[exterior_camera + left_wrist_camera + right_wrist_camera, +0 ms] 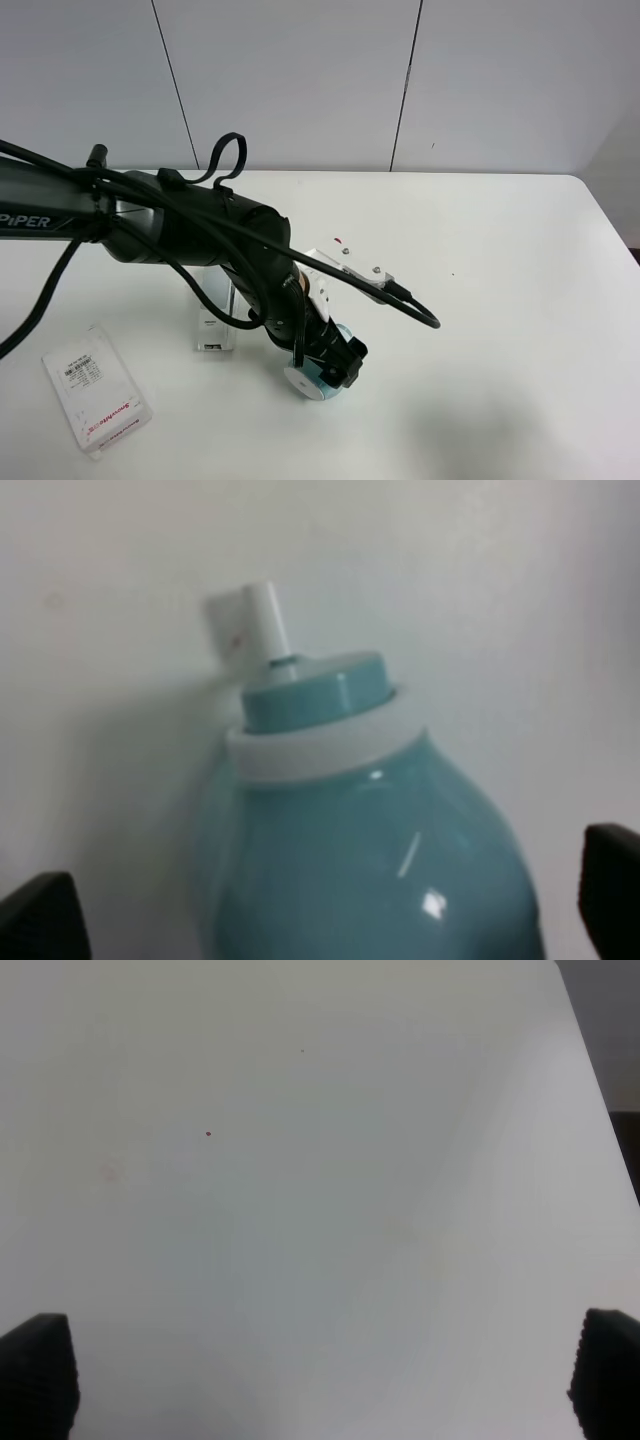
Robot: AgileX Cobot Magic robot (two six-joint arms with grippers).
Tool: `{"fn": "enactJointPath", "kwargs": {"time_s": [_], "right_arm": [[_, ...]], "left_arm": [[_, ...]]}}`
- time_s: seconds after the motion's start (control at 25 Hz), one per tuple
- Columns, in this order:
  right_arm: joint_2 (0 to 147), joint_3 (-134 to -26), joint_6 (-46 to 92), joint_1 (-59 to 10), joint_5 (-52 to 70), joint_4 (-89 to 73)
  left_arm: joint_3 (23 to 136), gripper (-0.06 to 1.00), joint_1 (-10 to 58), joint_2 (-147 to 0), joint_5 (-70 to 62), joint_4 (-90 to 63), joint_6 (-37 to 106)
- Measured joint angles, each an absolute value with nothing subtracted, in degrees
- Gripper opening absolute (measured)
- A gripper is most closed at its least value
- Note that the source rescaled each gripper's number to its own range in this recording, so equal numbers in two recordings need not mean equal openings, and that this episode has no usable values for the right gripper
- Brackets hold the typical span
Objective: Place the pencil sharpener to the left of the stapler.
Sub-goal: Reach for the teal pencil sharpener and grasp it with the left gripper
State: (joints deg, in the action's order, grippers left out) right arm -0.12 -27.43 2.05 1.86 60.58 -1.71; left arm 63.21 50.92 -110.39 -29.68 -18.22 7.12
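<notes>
The teal pencil sharpener (318,386) lies on the white table (480,300) at front centre, its white flat face toward the front edge. My left gripper (326,362) hangs right over it. In the left wrist view the sharpener (370,850) fills the frame, its small white cap pointing away. The left gripper (325,920) is open, one dark fingertip (40,920) on each side and a gap to the body. The stapler (214,322) lies just left of the sharpener, partly hidden by the left arm. My right gripper (325,1380) is open over bare table, unseen from the exterior.
A flat white labelled box (96,391) lies at the front left near the table edge. The black left arm (180,225) and its looping cable (400,300) stretch across the table's middle. The table's right edge (600,1100) shows in the right wrist view.
</notes>
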Motion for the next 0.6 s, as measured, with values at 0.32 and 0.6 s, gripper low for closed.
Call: {"fn": "enactJointPath", "kwargs": {"time_s": [0.32,0.6], "right_arm": [[-0.12,-27.43,2.05,1.86,60.58,-1.71],[-0.12,-27.43,2.05,1.86,60.58,-1.71]], "left_arm": [[63.54,1.0,53.39,-113.25,-29.88,-16.98,7.01],[63.54,1.0,54.91,-114.46,-28.25,-16.78,6.88]]}}
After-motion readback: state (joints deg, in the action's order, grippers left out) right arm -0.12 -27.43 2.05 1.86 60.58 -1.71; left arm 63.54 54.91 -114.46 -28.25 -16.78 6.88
